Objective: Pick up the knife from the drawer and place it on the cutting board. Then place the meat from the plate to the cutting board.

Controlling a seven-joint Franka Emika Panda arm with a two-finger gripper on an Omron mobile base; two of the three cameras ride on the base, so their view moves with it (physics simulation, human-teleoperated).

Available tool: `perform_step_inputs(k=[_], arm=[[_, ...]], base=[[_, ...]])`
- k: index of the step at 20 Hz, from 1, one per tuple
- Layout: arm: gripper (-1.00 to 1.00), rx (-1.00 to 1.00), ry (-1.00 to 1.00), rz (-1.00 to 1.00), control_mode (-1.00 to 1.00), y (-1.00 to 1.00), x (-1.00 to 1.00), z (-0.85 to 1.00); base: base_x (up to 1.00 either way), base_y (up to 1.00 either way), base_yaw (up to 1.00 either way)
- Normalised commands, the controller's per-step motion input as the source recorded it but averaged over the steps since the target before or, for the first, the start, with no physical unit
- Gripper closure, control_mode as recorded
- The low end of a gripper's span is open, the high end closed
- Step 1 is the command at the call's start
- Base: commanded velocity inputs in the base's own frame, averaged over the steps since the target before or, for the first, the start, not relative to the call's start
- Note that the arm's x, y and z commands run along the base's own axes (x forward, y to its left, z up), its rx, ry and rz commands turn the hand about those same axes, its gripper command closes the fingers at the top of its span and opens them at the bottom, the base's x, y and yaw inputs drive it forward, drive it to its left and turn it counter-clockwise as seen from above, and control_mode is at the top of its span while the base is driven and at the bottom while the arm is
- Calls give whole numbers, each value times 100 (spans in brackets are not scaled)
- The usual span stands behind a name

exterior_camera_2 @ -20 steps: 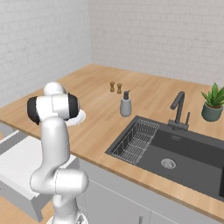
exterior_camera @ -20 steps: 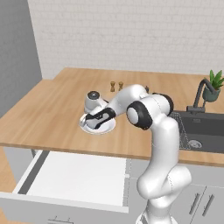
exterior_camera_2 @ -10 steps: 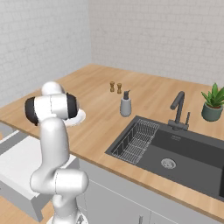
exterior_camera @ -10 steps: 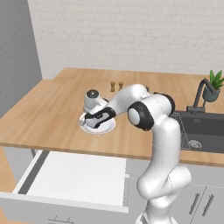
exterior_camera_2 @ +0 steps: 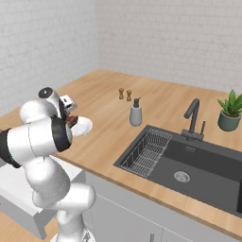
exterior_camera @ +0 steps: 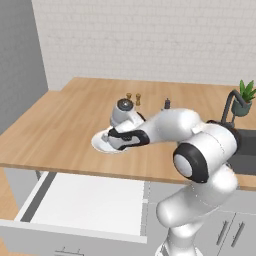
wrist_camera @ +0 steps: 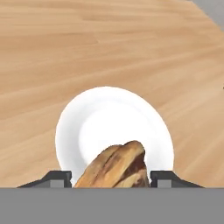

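The arm has moved in 1 second: the gripper (wrist_camera: 111,175) stays low over the white plate (wrist_camera: 100,113) at frame centre, fingers pinching the meat (wrist_camera: 116,166), apparently about to lift it boardward.

bare countertop (wrist_camera: 109,43) around plate (wrist_camera: 105,113) (shakers (exterior_camera: 132,98) behind)

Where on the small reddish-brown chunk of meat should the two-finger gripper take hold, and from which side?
Across its narrow middle, from above. In the hand view the reddish-brown chunk of meat is held above the flat round white plate, directly between the gripper's dark finger tips, so a jaw fits down either flank.
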Motion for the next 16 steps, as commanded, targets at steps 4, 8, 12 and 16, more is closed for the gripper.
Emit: perform_step_inputs(k=[4, 8, 12, 16], arm=[[100, 4, -3, 0, -100, -58, -49, 72], [100, 0, 0, 0, -100, -44, -51, 62], [100, 0, 1, 0, -100, -32, -64, 42], [100, 0, 0, 0, 100, 0, 0, 0]], base=[[0, 0, 0], [0, 0, 0], [0, 0, 0], [-94, -41, 0]])
